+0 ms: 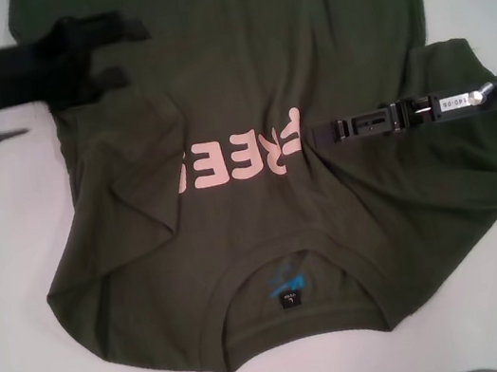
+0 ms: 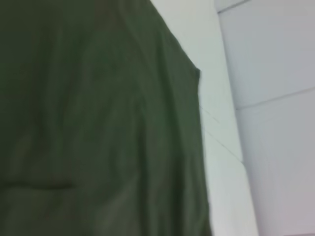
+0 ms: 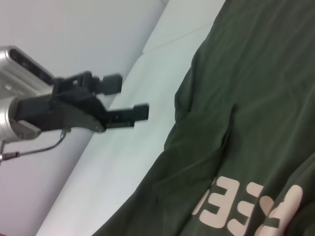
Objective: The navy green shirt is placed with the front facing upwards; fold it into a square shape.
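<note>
Left gripper (image 1: 127, 51) hangs over the shirt's left side toward its far end, fingers (image 3: 133, 114) apart, holding nothing; right gripper (image 1: 317, 134) reaches in low from the right beside the chest print, can't tell whether its fingers are apart or together. The navy green shirt (image 1: 240, 81) lies front up on the white table (image 1: 21, 313), collar nearest the robot, cloth bunched and creased around the pale pink lettering (image 1: 236, 159), with the small black neck label (image 1: 291, 300) inside the collar.

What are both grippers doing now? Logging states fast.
Left gripper: open, empty, over the navy green shirt.
Right gripper: cannot be told.
</note>
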Robot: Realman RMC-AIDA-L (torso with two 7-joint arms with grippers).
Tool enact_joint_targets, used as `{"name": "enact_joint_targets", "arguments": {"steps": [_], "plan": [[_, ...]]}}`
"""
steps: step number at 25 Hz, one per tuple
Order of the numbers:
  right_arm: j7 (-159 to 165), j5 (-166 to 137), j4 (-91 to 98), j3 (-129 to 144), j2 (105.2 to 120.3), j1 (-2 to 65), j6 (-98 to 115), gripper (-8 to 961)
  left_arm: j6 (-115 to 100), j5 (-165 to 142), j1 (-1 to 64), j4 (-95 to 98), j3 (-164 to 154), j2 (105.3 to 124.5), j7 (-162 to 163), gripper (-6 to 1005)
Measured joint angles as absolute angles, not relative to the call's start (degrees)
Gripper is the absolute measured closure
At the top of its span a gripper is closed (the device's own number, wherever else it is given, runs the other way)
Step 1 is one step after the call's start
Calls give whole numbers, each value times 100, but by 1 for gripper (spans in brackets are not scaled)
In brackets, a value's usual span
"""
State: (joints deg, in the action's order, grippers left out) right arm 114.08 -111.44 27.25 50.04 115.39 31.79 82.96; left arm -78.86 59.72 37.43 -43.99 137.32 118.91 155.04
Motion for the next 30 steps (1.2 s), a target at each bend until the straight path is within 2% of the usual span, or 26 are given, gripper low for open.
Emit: {"name": "enact_joint_targets", "arguments": {"steps": [2, 9, 16, 30], "plan": [[11411, -11144, 2724, 5002, 11529, 3182, 8287, 224, -8042, 5942, 3499, -4406, 13679, 11765, 15532, 295], [11490, -11145, 2725, 5015, 11500, 3182, 8270, 224, -8548, 5793, 3151, -4437, 13531, 11581, 15419, 298], [11494, -11144, 2719, 5021, 11496, 3176, 8261, 225, -8711, 5520, 2891, -4876, 13266, 11702, 15354, 302], [11469, -11154, 2687, 5001, 11504, 3102, 8238, 225, -8334, 5169, 2894, -4895, 12958, 11847, 15280, 310]]}}
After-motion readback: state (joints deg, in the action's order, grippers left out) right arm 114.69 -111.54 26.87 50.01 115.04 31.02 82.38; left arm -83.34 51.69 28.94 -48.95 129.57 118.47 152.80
